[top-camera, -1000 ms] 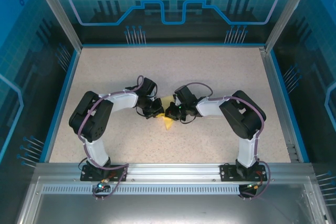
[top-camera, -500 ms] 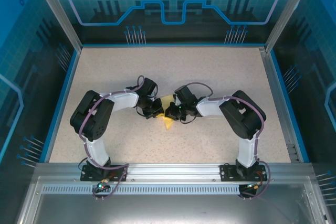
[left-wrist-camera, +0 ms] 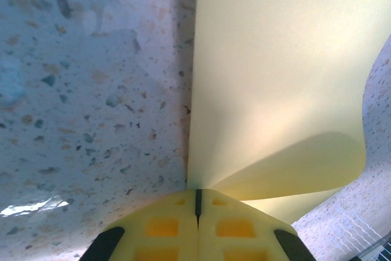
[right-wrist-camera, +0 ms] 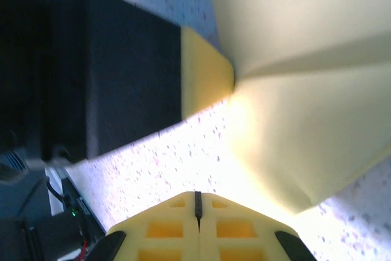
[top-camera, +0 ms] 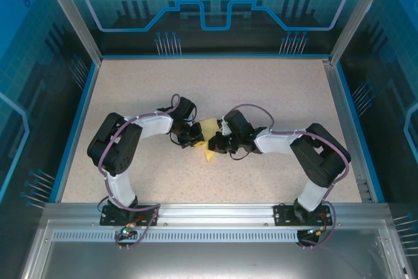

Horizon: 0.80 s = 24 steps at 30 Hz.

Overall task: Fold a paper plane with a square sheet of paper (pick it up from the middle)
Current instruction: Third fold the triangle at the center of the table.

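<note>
The yellow sheet of paper (top-camera: 209,155) lies folded and curled at the table's middle, mostly covered by both grippers; whether it has the form of a paper plane I cannot tell. In the left wrist view the paper (left-wrist-camera: 275,77) fans out in a standing fold straight from my left gripper (left-wrist-camera: 197,191), which is shut on its edge. My right gripper (right-wrist-camera: 197,195) is shut with nothing in it, a short gap of bare table away from the paper (right-wrist-camera: 305,120). From above, the left gripper (top-camera: 198,140) and the right gripper (top-camera: 210,145) almost meet.
The speckled table (top-camera: 261,89) has a blue rim and clear enclosure walls around it. An aluminium rail (top-camera: 215,212) carrying both arm bases runs along the near edge. One of the left gripper's fingers (right-wrist-camera: 204,71) sits close in front of the right wrist camera.
The right arm's elbow has swung out to the right and its gripper has shifted slightly right and nearer. The left arm and the paper have stayed put.
</note>
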Motion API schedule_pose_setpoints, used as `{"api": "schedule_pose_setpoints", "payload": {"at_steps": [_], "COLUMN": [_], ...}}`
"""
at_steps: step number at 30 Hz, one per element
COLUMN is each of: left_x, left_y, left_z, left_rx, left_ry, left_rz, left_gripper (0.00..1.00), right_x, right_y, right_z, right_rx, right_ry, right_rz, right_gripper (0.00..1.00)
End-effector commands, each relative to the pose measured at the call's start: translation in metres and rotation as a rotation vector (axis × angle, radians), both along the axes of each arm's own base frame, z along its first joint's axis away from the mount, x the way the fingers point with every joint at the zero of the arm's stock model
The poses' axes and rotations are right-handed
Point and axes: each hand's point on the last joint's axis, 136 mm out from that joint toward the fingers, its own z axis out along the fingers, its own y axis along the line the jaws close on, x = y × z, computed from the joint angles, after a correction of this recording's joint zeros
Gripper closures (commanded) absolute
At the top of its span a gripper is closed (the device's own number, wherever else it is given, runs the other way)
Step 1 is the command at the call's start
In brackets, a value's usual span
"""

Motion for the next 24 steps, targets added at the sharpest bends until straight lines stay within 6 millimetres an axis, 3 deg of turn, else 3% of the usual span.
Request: {"api": "schedule_pose_setpoints", "payload": {"at_steps": [1, 8, 24], "left_x": [-0.008, -0.007, -0.007], "left_y": [0.013, 0.013, 0.013], "left_z": [-0.023, -0.022, -0.023], "left_rx": [0.095, 0.095, 0.096], "left_ry": [0.043, 0.043, 0.046], "left_rz": [0.007, 0.007, 0.011], "left_gripper": [1.00, 1.00, 1.00], "right_x": [-0.020, -0.031, -0.038], "right_y": [0.003, 0.010, 0.004], "right_z": [-0.004, -0.016, -0.033], "right_rx": [0.001, -0.009, -0.055], "right_ry": [-0.007, 0.023, 0.069], "right_rz": [0.077, 0.114, 0.128], "right_gripper": [1.00, 1.00, 1.00]}}
